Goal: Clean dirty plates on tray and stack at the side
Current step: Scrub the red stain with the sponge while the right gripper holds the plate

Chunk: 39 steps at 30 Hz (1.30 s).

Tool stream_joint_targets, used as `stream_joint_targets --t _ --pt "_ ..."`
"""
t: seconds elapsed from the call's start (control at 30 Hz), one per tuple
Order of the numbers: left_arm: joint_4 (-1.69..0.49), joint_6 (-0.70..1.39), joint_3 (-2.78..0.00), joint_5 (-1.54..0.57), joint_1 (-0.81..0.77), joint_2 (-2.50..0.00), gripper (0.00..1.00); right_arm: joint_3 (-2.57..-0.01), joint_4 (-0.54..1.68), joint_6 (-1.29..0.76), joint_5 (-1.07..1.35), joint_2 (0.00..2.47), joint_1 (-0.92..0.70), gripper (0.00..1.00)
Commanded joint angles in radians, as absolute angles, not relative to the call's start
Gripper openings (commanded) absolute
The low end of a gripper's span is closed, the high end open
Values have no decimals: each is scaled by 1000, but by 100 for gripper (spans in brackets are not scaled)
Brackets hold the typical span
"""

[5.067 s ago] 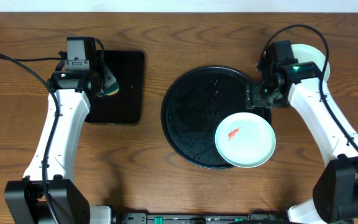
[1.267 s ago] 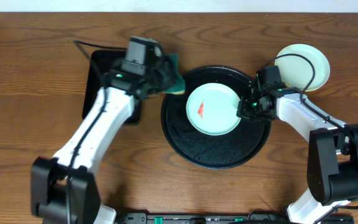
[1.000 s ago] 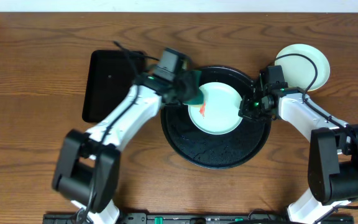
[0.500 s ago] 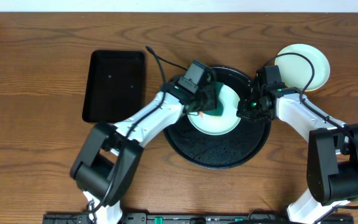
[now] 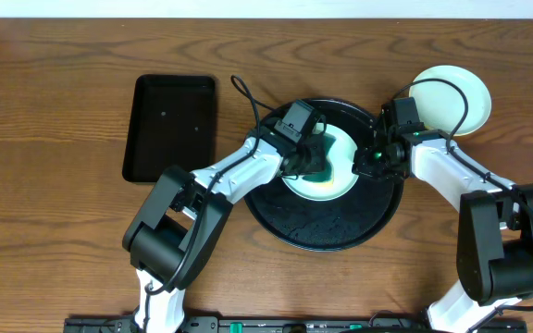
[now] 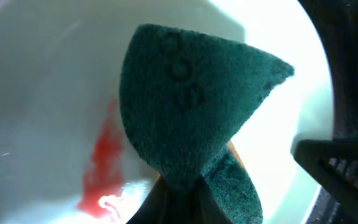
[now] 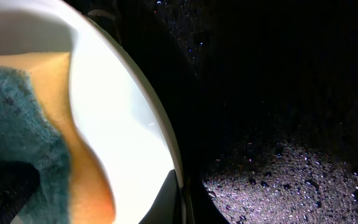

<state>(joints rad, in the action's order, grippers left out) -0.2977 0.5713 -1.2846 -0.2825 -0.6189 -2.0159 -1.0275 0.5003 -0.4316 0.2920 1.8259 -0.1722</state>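
A pale mint plate [image 5: 342, 148] lies in the round black tray [image 5: 322, 222], in its upper middle. My right gripper [image 5: 364, 163] is shut on the plate's right rim; the right wrist view shows its fingertips [image 7: 180, 186] pinching the thin edge of the plate [image 7: 123, 124]. My left gripper [image 5: 305, 151] is shut on a green sponge [image 5: 316, 159] with an orange backing and presses it on the plate. In the left wrist view the sponge [image 6: 191, 106] covers the plate's middle [image 6: 42, 93], with a red smear [image 6: 104, 162] just left of it.
A pale plate [image 5: 452, 100] sits on the table at the back right, outside the tray. A rectangular black tray [image 5: 169, 127] lies at the left. The round tray's floor [image 7: 278, 93] is wet with droplets.
My left arm has carried the sponge from the rectangular tray rightwards onto the plate, and over the last second it moved past the red smear. My right gripper has kept its hold on the rim.
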Motion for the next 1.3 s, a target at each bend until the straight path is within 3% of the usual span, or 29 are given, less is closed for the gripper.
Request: stream_joint_targets --t 0.0,0.4,0.7,1.07,1.27 --pt "-366 553 -1274 -15 -569 -2071 8 -1036 506 -414 288 1835 -180 1" --pt "-406 465 -1298 318 -514 -2007 8 -1036 518 -414 285 1834 -180 1" --pt "-310 416 -1299 318 -517 -1878 8 -1036 520 -414 285 1835 -181 1" --pt "-278 476 -1298 -286 -530 -1863 8 -1036 516 -414 285 1834 -181 1" --pt "-289 475 -1276 -363 -569 -1864 8 -1036 512 -414 285 1835 -181 1"
